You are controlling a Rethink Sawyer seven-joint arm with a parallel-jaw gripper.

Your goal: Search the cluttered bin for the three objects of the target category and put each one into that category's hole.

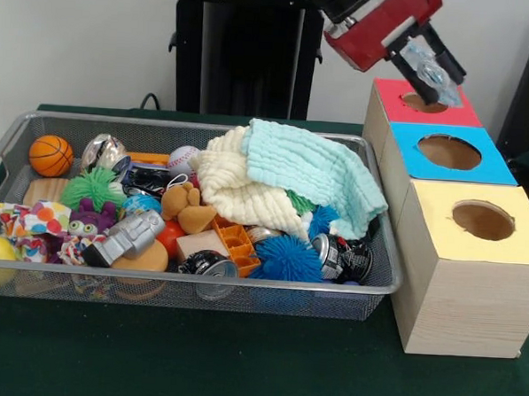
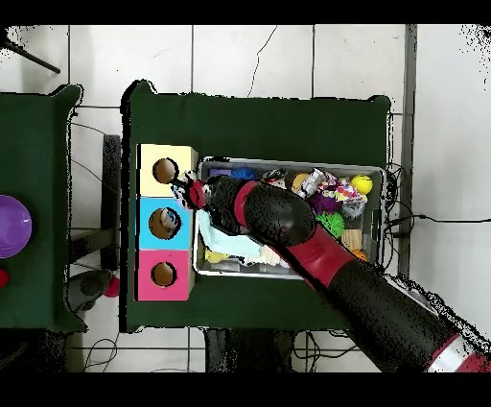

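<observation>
Pincer near blue and yellow boxes with clear wrapper

A crumpled clear plastic item (image 1: 428,69) is seen clamped in the pincer (image 1: 433,72), which is held high near the blue and yellow boxes, not above the red box (image 1: 425,103), the farthest of three boxes beside the wire bin (image 1: 378,257). The blue box (image 1: 450,153) and yellow box (image 1: 482,220) stand nearer. A miss is judged possible: the item is light and irregular, so it could catch on a hole's rim or cling to a finger once let go. If it is off-centre, it may slide onto the worktop (image 1: 238,365). Cans (image 1: 343,255) lie in the bin, but no brand or writing can be read.
</observation>
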